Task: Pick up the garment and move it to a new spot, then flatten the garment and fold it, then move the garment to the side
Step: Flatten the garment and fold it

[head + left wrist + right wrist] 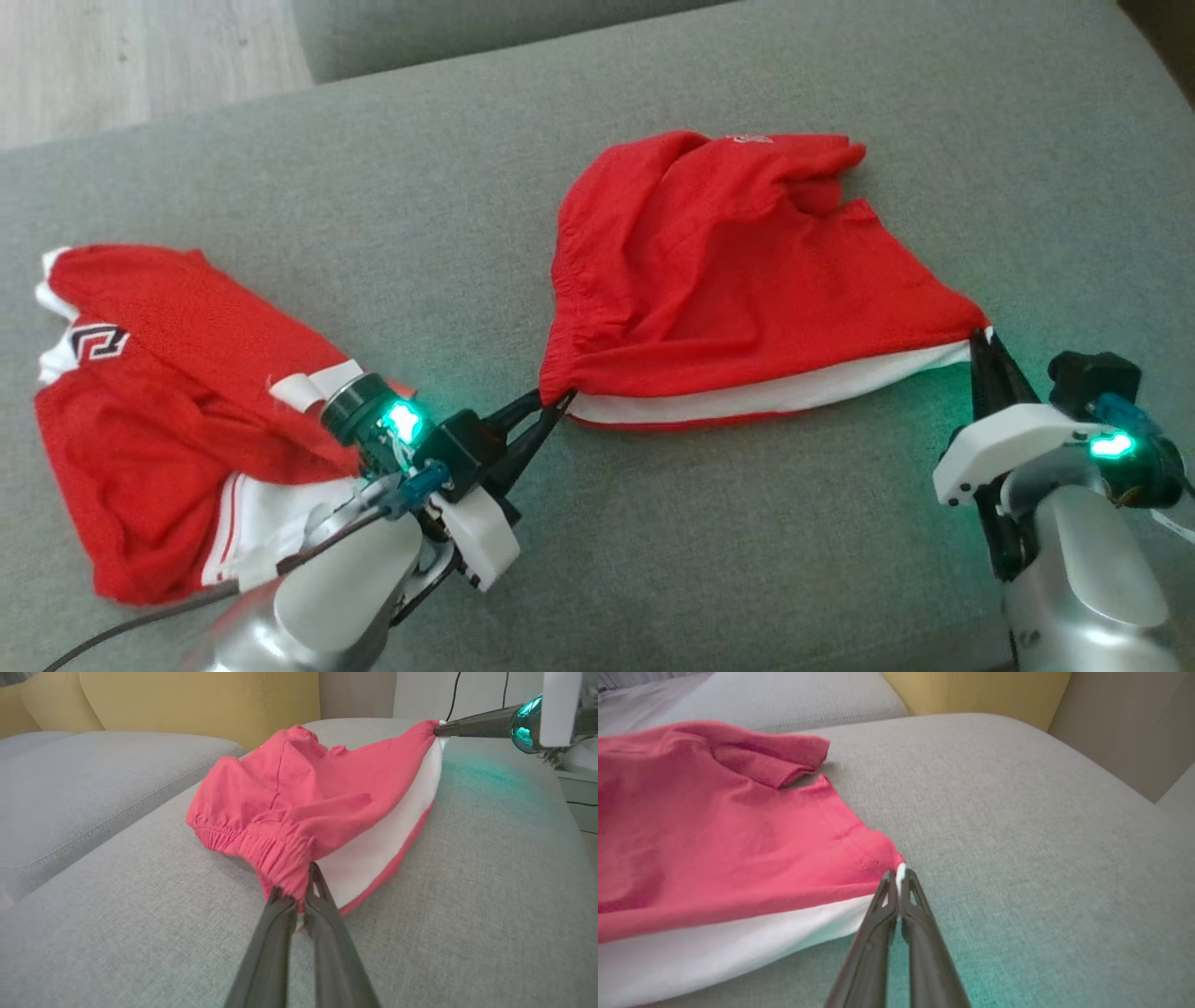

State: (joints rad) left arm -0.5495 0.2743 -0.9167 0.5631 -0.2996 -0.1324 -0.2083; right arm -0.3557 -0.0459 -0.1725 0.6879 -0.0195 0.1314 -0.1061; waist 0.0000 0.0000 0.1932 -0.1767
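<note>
Left end effector (557, 404) is pinched shut on the gathered elastic corner of the red garment (738, 271). Right end effector (980, 343) is clamped shut on the opposite hem corner, where the white band (747, 399) ends. The garment lies between the two tips, long axis left-right across the grey sofa cushion (747, 560). Its near edge is strung fairly straight, while the far part lies rumpled on the cushion, away from the robot. Neither arm is nearer, each holds its own corner. Likely next is a joint lift and carry, and uneven motion could pull a corner out. A second garment (168, 411) lies crumpled beside the left arm, apart from the held one.
</note>
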